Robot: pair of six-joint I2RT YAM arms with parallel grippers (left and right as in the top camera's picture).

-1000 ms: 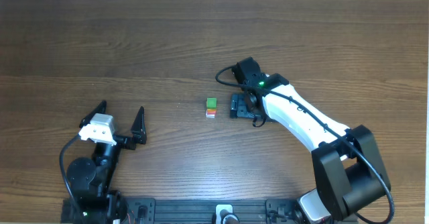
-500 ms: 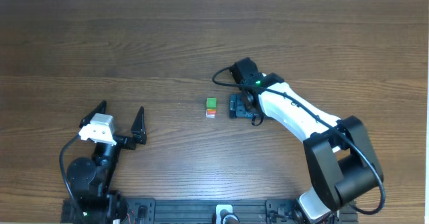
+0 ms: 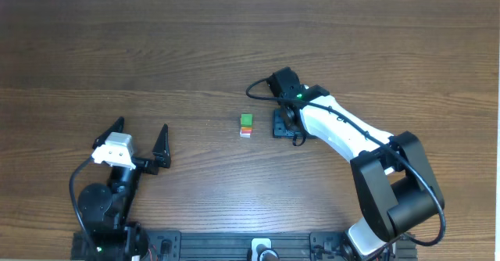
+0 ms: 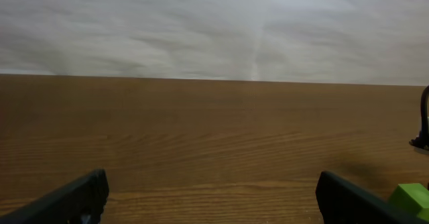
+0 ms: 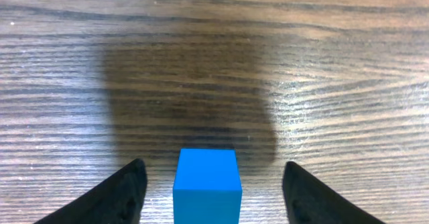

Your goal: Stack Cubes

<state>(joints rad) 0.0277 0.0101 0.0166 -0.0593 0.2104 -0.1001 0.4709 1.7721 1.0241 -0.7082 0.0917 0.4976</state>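
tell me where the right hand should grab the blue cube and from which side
Pinch the blue cube by its two opposite side faces, coming down from above. It sits flat on the table, squarely between the open fingers of the right hand, so those flat parallel faces line up with them.

No text, number, label, brand or sign can be read anywhere. The wooden table, the green cube at the frame's centre and the blue cube all show plain, unmarked surfaces.
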